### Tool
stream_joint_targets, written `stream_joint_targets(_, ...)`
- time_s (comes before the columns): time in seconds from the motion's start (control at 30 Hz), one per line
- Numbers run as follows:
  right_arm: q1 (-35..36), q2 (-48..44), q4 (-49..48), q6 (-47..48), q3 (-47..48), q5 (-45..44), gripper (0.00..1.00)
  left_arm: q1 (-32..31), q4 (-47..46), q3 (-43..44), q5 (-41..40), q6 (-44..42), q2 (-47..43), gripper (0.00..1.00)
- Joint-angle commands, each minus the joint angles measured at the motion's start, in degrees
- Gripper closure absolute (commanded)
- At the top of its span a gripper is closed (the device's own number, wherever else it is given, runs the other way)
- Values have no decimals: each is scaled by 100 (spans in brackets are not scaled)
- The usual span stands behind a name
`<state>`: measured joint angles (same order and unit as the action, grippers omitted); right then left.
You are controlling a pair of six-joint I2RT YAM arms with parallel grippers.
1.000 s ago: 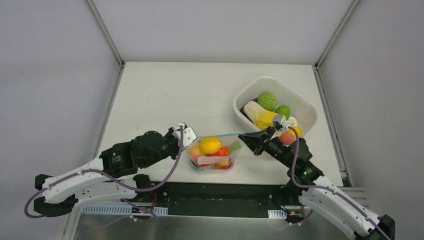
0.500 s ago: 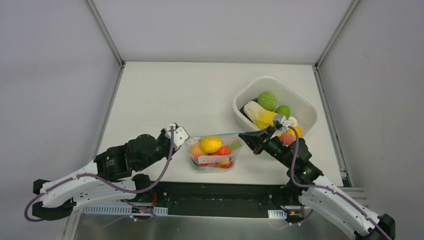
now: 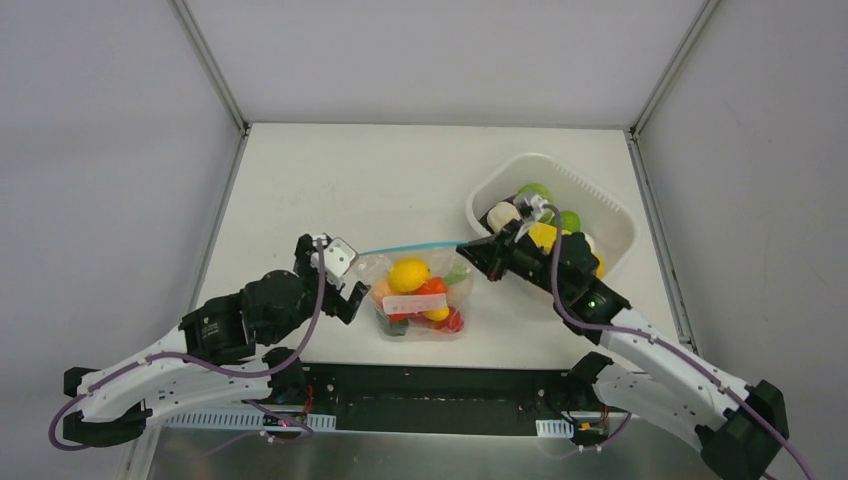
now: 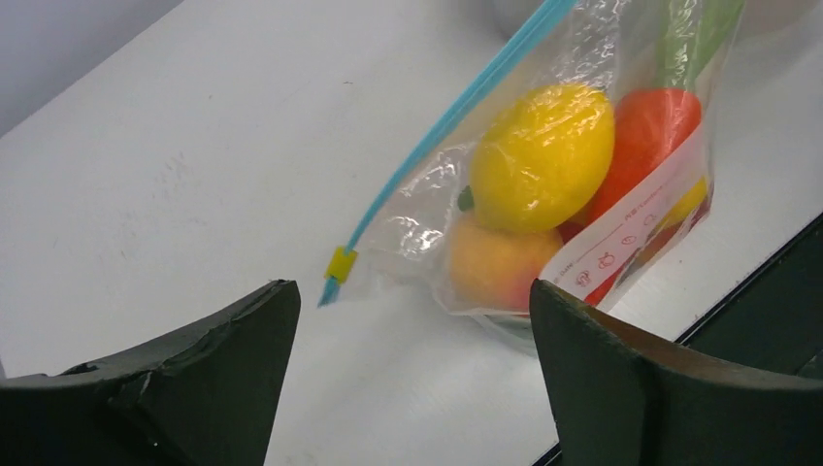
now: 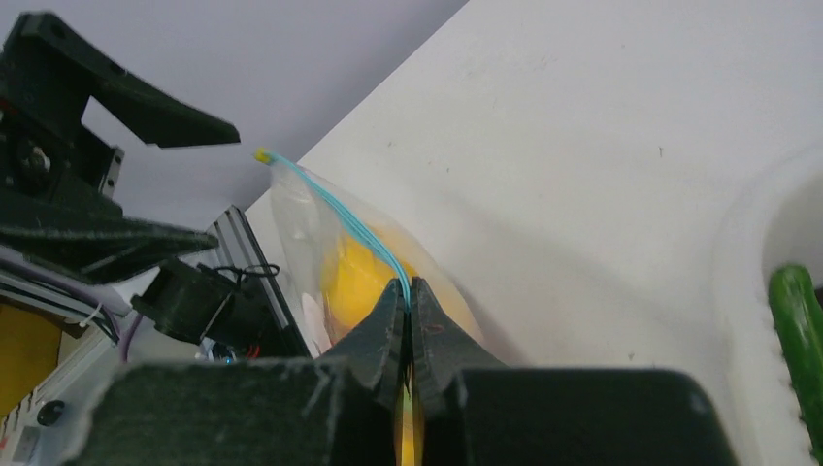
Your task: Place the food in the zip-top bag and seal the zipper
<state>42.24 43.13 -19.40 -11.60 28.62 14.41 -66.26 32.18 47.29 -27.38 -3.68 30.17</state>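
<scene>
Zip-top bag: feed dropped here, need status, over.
Left gripper open, holding nothing. Right gripper shut on zipper. Zip-top bag holds food. Nothing in the way.

White counter [image 3: 400, 180], 2 things on it.
Clear zip bag [image 3: 408, 303] w/ toy food [image 3: 410, 273] inside sits btm-down nr front edge, abt centre; white tub [image 3: 598, 195] stands to the right, further back, near the bag but apart.

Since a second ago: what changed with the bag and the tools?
The left tool opened, let go of the zipper at its left end and backed off left. The right tool, still shut on the right end, pulled the zip-top bag a little toward the far side. The white tub stayed put.
</scene>
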Motion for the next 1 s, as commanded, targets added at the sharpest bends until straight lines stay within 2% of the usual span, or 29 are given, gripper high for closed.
stream_joint_targets(0.0, -5, 1271, 259, 38, 1615, 189, 100, 34, -79, 82, -696, 1102, -509, 5)
stream_joint_targets(0.07, -10, 1871, 487, 125, 2341, 143, 100, 30, 86, 62, -901, 1368, -879, 1)
stream_joint_targets(0.2, -24, 2800, 652, 301, 3647, 170, 100, 28, 622, 185, -1304, 1795, -1470, 1)
stream_joint_targets(0.3, -27, 3222, 635, 585, 4104, 221, 100, 25, 645, 155, -1073, 1819, -1766, 1)
stream_joint_targets(0.37, -29, 3335, 750, 780, 4170, 608, 100, 25, 691, 154, -989, 1819, -1799, 1)
stream_joint_targets(0.47, 68, 3179, 1245, 835, 3753, 1325, 100, 25, 868, 236, -1031, 1844, -1642, 1)
stream_joint_targets(0.63, 701, 2322, 1183, 1496, 1938, 2677, 97, 33, 813, 295, -1001, 1797, -1314, 1)
stream_joint_targets(0.67, 758, 2251, 1117, 1408, 1762, 2760, 93, 27, 718, 267, -1006, 1781, -1285, 1)
stream_joint_targets(0.73, 783, 2239, 1188, 1321, 1623, 3155, 69, 26, 505, 185, -1007, 1734, -1268, 1)
stream_joint_targets(0.83, 779, 2180, 1375, 1287, 1656, 3411, 50, 26, 352, 170, -1039, 1666, -1229, 1)
stream_joint_targets(0.9, 780, 2038, 1381, 1245, 1711, 3585, 31, 33, 371, 189, -1059, 1668, -1187, 1)
stream_joint_targets(0.97, 779, 1756, 1338, 1192, 1860, 3712, 27, 34, 380, 197, -1057, 1691, -1166, 1)
